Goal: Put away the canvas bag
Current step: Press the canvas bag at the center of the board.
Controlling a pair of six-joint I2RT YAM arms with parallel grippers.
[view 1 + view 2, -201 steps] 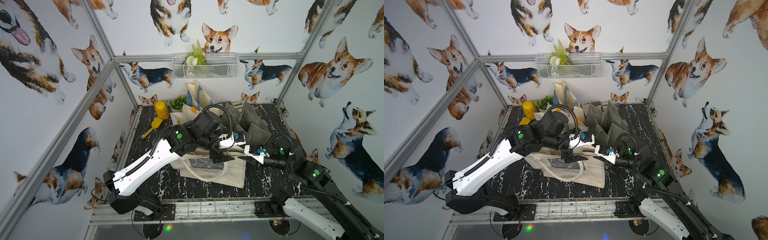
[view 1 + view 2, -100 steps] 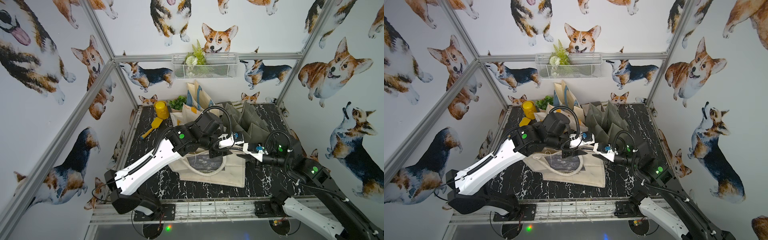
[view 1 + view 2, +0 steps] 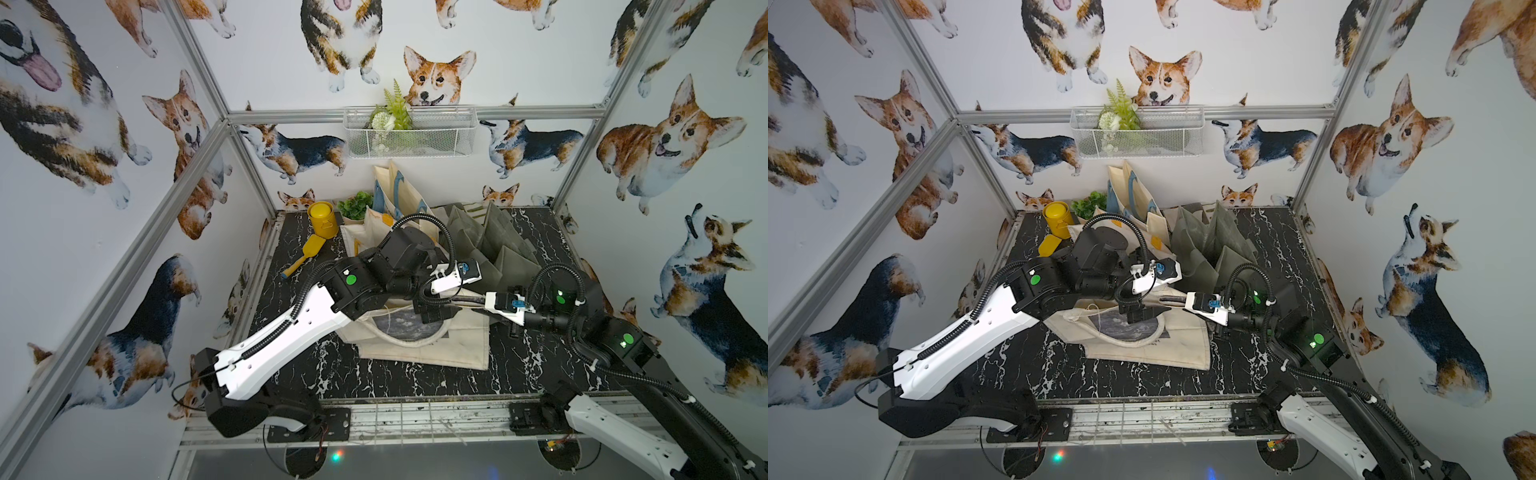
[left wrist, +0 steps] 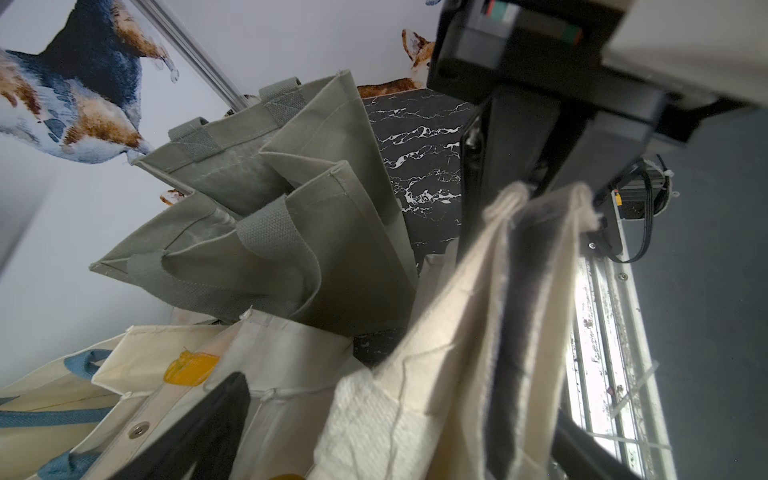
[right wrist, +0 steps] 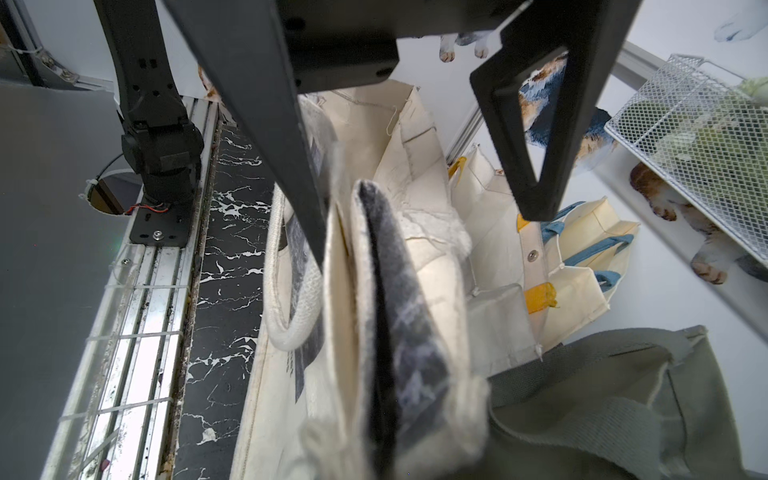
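Springing the left pincer wide open again, right now. Gripping nothing with it: just straddling the raised hem with jaws well apart in the right wrist view, holding one jaw close against the cloth and the other clear toward the upper right of the frame. Keeping the right pincer clamped shut on the top edge of the canvas bag, at the upper right of the left wrist view, with cream fabric hanging down from it in two folds. Leaving the rest of the bag lying flat on the desk at the centre of both top views, with the dark round print facing up and the rope handle looping loose, just below the grey-green bags standing higher in the frame. Reading that opening as a missed or abandoned grab, probably, rather than a handover. Meaning, for the job: still not putting anything away, only holding one edge up single-handed. Likely needing a fresh bite from the left side on the hem before lifting the bag upright and sliding it in among the standing totes in the upper middle. Watching for sagging, too, with soft cloth hanging from a single pinch.
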